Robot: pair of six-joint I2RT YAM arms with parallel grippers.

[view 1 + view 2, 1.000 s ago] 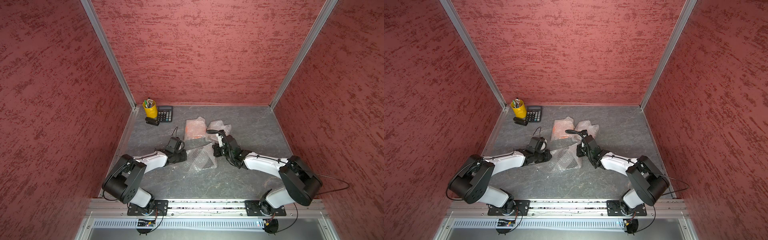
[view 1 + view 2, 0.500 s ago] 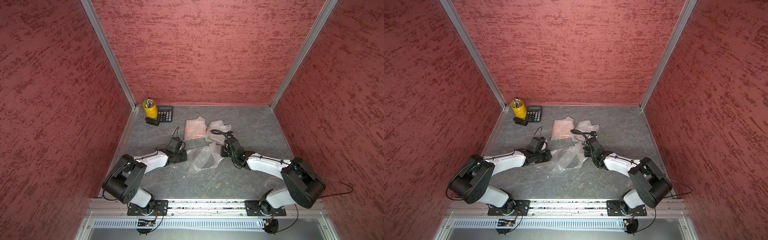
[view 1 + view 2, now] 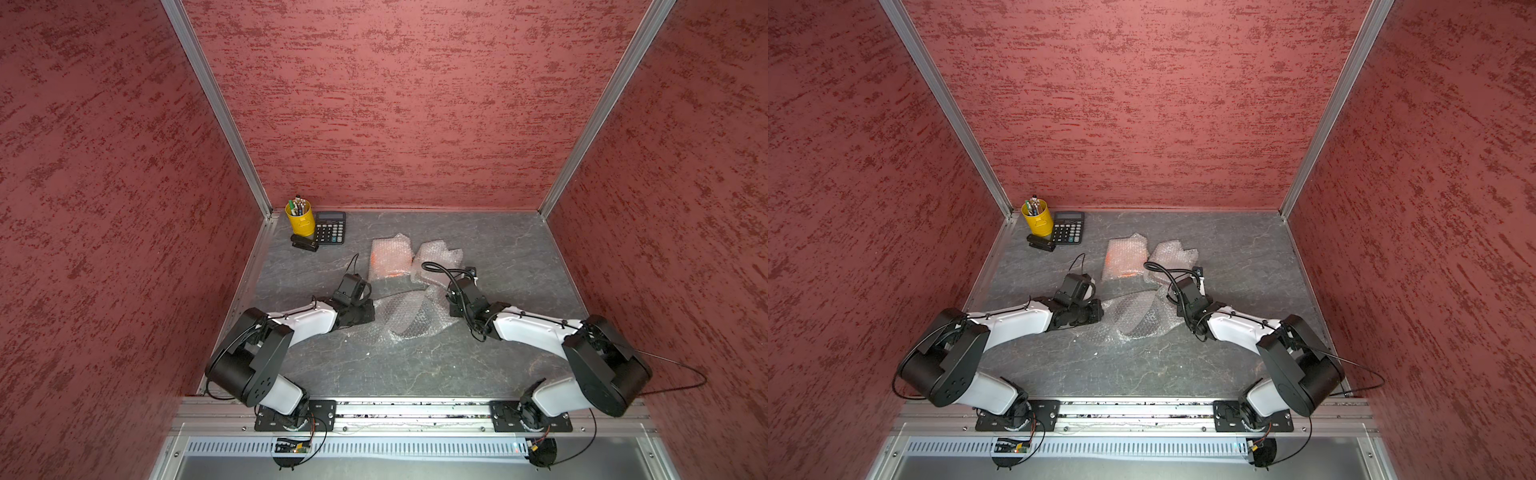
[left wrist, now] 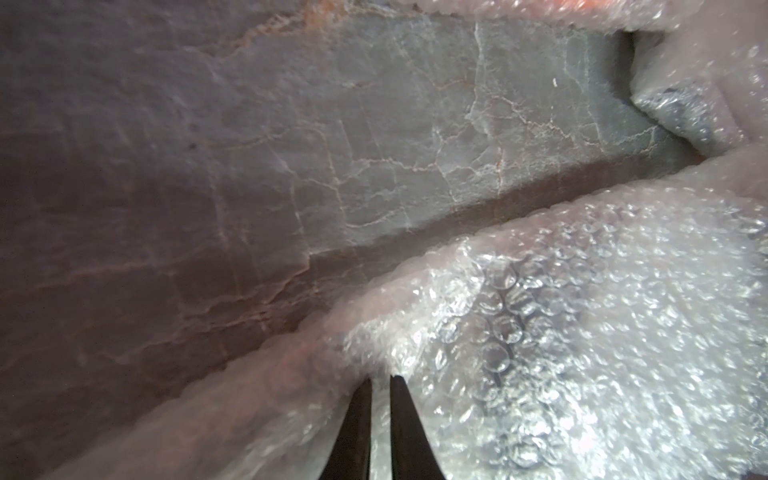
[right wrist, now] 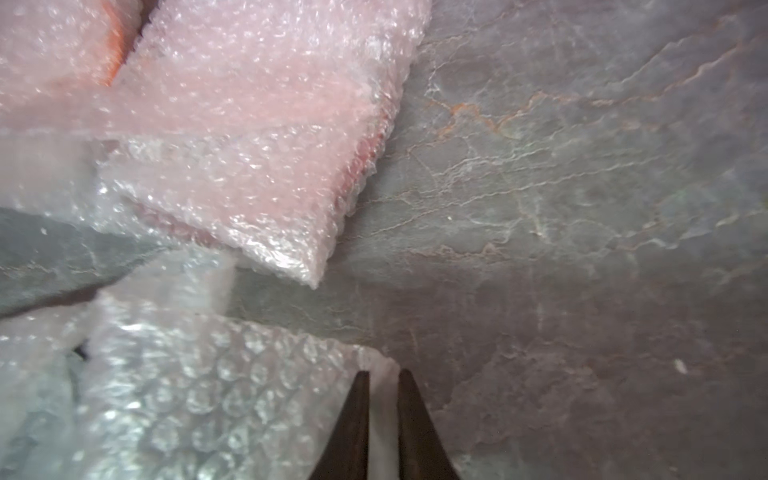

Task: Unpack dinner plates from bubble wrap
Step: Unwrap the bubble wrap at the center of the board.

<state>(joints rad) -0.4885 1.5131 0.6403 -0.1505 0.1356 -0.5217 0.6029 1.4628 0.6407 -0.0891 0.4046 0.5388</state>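
Note:
A loose sheet of bubble wrap [image 3: 409,320] [image 3: 1138,320] lies spread between my two grippers, and a dark shape shows through its middle. My left gripper [image 3: 370,308] [image 4: 380,378] is shut on the sheet's left edge. My right gripper [image 3: 453,293] [image 5: 383,372] is at the sheet's right corner. Its jaws stand slightly apart, with the corner lying between them. Behind are two wrapped bundles. An orange plate [image 3: 388,272] [image 5: 116,62] shows through one. The other bundle [image 3: 436,257] [image 5: 266,137] is whitish pink, with red at its edge.
A yellow pen cup [image 3: 300,218], a calculator [image 3: 330,227] and a small black stapler [image 3: 304,243] stand at the back left corner. Red walls close in the grey stone-patterned table [image 3: 415,374] on three sides.
My right gripper has drawn back to the right with the sheet's corner, spreading the wrap, and its jaws have parted a little. The left arm has not moved.

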